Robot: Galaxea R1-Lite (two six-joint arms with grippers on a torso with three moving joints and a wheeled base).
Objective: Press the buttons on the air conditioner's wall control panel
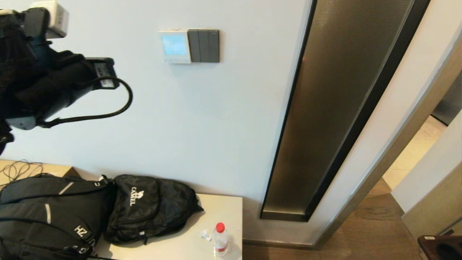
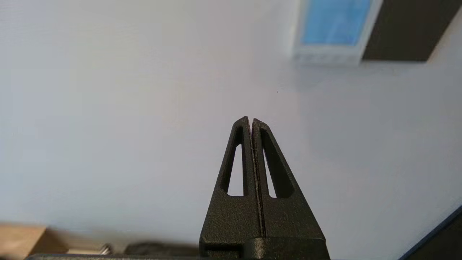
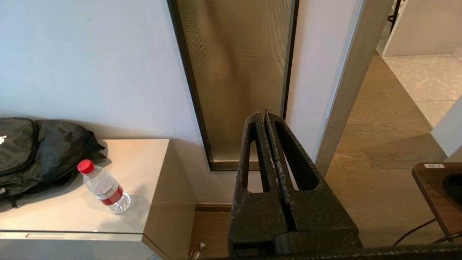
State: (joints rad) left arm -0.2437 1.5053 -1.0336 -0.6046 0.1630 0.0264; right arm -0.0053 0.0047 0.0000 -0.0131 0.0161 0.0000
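Head view: a pale wall fills most of the scene. The air conditioner's wall control panel, a small white square with a screen lit pale blue, is fixed high on this wall. The buttons form a faint row along its lower edge, under the screen. Touching the panel's side is a dark grey switch plate with three tall rockers. The left arm, black with a looping cable, is raised well apart from the panel, on the side away from the switch plate; its fingertips do not show here. Far below the panel, a pale cabinet stands against the wall, carrying two black backpacks and a clear water bottle with a red cap. A tall bronze glass strip in a dark frame runs down the wall beyond the switch plate.

Left wrist view: the left gripper has its two black fingers pressed together, holding nothing. It points at bare wall, below the panel and clear of it. The button row is blurred.

Right wrist view: the right gripper also has its fingers closed together and empty. It hangs low, far from the panel, facing the foot of the glass strip, with the cabinet, the bottle and a backpack to one side.
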